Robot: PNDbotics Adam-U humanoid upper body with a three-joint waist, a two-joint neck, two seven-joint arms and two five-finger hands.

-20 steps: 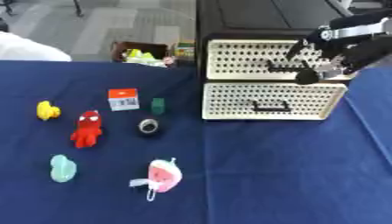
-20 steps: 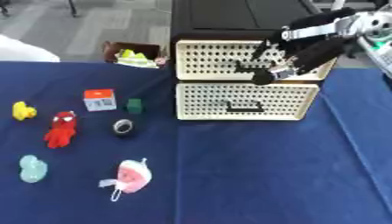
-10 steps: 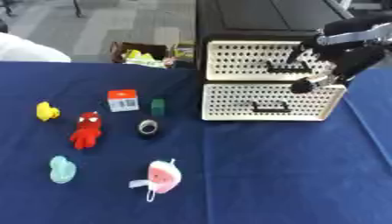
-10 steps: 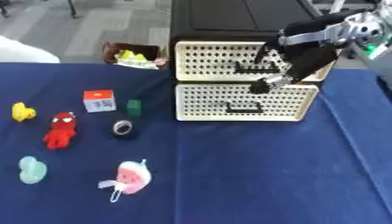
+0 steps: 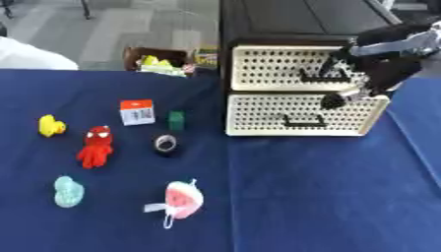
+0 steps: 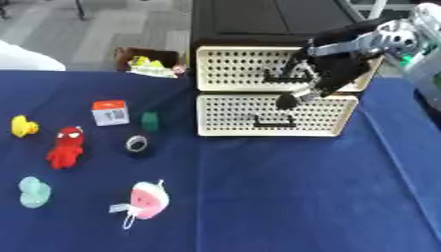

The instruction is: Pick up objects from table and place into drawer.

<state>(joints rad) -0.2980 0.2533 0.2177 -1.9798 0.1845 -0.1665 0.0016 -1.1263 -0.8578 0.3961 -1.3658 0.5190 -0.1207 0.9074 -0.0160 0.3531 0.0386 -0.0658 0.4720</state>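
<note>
Blue cloth-covered bench (image 5: 301, 197) with a cream perforated two-drawer cabinet (image 5: 297, 115) standing at the far side, black handle (image 5: 303, 122) on the lower drawer front. Right hand (image 6: 323, 74), black, in front of the upper drawer (image 6: 250, 69), near its black handle (image 6: 289, 76); fingers (image 6: 289, 100) curled and pointing down over the top edge of the lower drawer; cannot tell whether grasping the handle or only beside it. Left hand not seen.

All objects on the bench left of the cabinet, well apart from the hand: small yellow duck toy (image 5: 51, 126) at far left, red octopus-like soft toy (image 5: 96, 147) near it, orange and white small box (image 5: 137, 111), dark green small block (image 5: 175, 120) just beside the box, dark ring-shaped roll (image 5: 165, 144) below the block, pale teal soft piece (image 5: 68, 191) toward the near edge, pink and white round plush with a strap (image 5: 181, 200) closest to the viewer
</note>
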